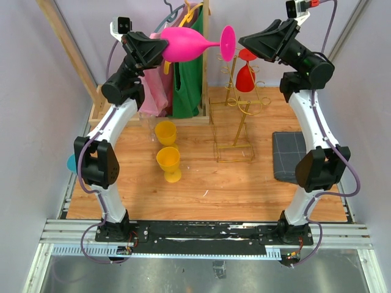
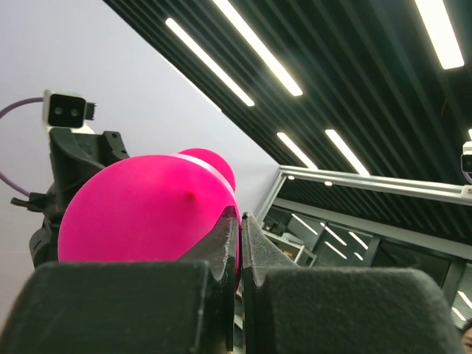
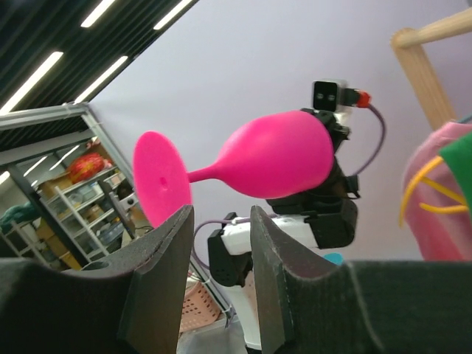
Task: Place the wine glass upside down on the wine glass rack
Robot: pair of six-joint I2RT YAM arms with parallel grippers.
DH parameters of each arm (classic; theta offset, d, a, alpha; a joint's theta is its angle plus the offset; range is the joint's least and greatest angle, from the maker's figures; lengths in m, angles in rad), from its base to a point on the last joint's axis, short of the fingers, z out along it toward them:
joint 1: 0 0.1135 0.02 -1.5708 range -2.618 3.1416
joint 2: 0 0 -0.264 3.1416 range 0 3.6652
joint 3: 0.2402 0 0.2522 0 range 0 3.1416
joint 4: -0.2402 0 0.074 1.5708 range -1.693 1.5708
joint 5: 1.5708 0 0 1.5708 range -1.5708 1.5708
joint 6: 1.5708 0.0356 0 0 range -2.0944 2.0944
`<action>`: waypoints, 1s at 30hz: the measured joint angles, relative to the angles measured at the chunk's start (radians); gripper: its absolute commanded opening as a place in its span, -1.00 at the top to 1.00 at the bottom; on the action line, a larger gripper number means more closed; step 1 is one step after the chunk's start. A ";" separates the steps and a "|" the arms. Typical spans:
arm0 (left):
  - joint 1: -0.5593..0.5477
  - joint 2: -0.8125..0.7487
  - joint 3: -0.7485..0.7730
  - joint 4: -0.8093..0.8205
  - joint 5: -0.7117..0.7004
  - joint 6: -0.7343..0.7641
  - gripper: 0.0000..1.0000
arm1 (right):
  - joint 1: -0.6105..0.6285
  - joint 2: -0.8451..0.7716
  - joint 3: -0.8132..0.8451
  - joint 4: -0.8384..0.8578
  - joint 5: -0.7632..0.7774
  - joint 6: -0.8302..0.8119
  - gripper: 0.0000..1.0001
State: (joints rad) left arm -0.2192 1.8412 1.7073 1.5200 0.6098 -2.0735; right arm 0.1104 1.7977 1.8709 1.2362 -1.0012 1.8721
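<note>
Top looks down; both wrists look up at wine glass.

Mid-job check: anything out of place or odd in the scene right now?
Nothing spilled or broken. The pink wine glass lies sideways in the air, pinched at the bowl by the left claw, foot toward the open right claw. A teal object sits at the left edge of the table, mostly hidden.

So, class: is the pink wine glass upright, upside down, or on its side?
On its side: the wine glass lies level in the left tool, foot pointing right.
</note>
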 measured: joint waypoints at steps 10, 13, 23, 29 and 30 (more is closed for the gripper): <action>0.000 0.000 0.000 0.000 -0.015 0.000 1.00 | 0.062 0.025 0.100 0.046 0.017 0.063 0.24; 0.000 0.000 -0.002 0.000 -0.016 0.000 0.99 | 0.073 0.040 0.114 0.045 0.018 0.065 0.24; 0.000 -0.002 -0.006 0.001 -0.018 0.000 0.99 | 0.125 0.050 0.117 0.041 0.018 0.064 0.44; 0.000 -0.002 -0.010 0.001 -0.029 0.000 0.99 | 0.139 0.050 0.118 0.042 0.018 0.066 0.84; 0.001 -0.002 -0.010 0.001 -0.029 0.000 0.99 | 0.140 0.050 0.118 0.042 0.018 0.068 0.94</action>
State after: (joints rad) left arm -0.2180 1.8393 1.6978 1.5208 0.5804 -2.0735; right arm 0.2504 1.8481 1.9888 1.2778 -0.9829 1.9400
